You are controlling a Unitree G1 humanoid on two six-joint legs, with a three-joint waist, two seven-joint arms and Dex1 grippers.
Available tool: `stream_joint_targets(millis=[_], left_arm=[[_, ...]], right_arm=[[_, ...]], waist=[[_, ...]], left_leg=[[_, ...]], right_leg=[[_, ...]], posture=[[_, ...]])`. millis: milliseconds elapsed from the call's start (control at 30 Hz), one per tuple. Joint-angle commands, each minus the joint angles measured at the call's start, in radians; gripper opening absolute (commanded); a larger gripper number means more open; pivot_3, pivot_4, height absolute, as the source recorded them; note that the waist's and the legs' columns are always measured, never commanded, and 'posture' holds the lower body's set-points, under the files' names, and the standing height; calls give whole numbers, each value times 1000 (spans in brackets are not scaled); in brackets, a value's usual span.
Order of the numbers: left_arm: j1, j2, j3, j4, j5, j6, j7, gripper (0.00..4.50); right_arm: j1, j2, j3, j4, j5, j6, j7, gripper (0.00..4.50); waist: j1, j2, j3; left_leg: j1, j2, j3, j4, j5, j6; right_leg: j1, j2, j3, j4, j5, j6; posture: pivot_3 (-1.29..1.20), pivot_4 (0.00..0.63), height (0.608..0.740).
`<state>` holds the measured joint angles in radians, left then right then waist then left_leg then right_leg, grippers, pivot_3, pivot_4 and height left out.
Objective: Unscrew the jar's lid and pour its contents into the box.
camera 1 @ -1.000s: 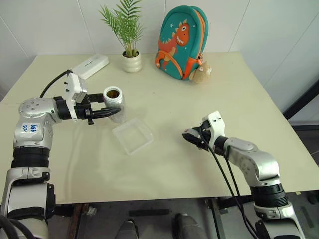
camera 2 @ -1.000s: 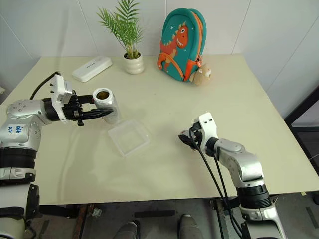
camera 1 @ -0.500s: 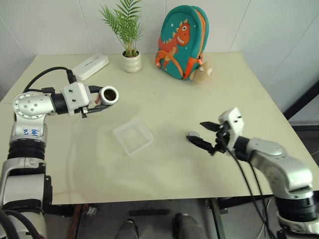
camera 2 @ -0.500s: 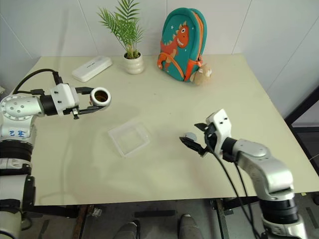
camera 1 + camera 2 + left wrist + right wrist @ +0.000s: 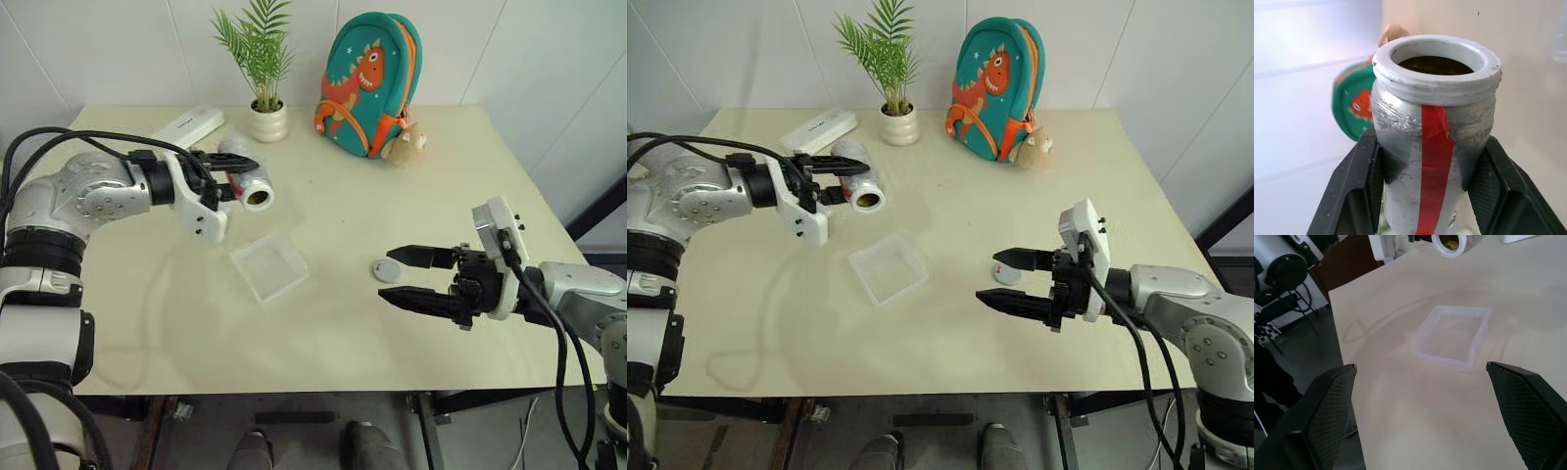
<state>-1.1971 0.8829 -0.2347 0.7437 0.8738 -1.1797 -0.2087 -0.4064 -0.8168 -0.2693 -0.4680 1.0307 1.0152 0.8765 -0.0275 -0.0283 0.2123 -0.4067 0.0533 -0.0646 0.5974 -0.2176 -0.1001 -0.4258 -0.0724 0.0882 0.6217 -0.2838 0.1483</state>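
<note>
The silvery jar point(image 5: 245, 181) with a red stripe lies tipped on its side in the air, its open mouth pointing over the table toward the box. My left gripper point(image 5: 240, 176) is shut on its body; in the left wrist view the black fingers point(image 5: 1352, 196) clamp both sides of the jar point(image 5: 1435, 147), and brown contents point(image 5: 1435, 65) show inside. The clear plastic box point(image 5: 268, 266) sits on the table just below and to the right of the jar's mouth. The grey lid point(image 5: 388, 269) lies flat on the table. My right gripper point(image 5: 988, 277) hovers open beside the lid, holding nothing.
At the back of the table stand a potted plant point(image 5: 267, 122), a teal dinosaur backpack point(image 5: 369, 78) with a small plush toy point(image 5: 404, 147), and a white oblong case point(image 5: 188, 125). Black cables trail from both arms.
My left gripper rolled the jar from upright onto its side and carried it rightward toward the box. My right gripper opened, left the lid on the table, and drew back and up.
</note>
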Motion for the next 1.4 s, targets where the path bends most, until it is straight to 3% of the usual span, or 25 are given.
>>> stream_joint_targets(millis=[33,333,533,933,1400], left_arm=[[-43,45,-48,-71,184,22,238,1943],[8,134,-243,-268,551,159,705,1943],[58,138,-339,-352,725,379,925,1943],[112,130,-395,-407,868,709,1108,1943],[130,128,-470,-383,937,833,1237,1943]], right_arm=[[4,-24,-51,15,12,-74,78,4468],[-25,-20,-23,82,-71,-158,61,4468],[-42,-4,8,87,-95,-174,49,4468],[-104,23,78,122,-133,-201,41,4468],[-193,38,148,192,-190,-229,96,4468]], waist=[[-2,0,0],[0,-1,0],[2,-1,1],[2,-1,1],[2,-1,1]], left_leg=[[0,0,0,0,0,0],[0,0,2,0,0,0],[0,0,2,1,0,0],[0,0,2,1,0,0],[1,-1,2,3,0,0]], right_leg=[[0,0,0,0,0,0],[-1,0,1,1,0,1],[-1,0,1,1,0,1],[-1,0,2,3,0,1],[-1,0,2,5,0,1]], posture=[[0,150,740],[0,150,740],[0,150,740],[0,150,740],[0,150,740]])
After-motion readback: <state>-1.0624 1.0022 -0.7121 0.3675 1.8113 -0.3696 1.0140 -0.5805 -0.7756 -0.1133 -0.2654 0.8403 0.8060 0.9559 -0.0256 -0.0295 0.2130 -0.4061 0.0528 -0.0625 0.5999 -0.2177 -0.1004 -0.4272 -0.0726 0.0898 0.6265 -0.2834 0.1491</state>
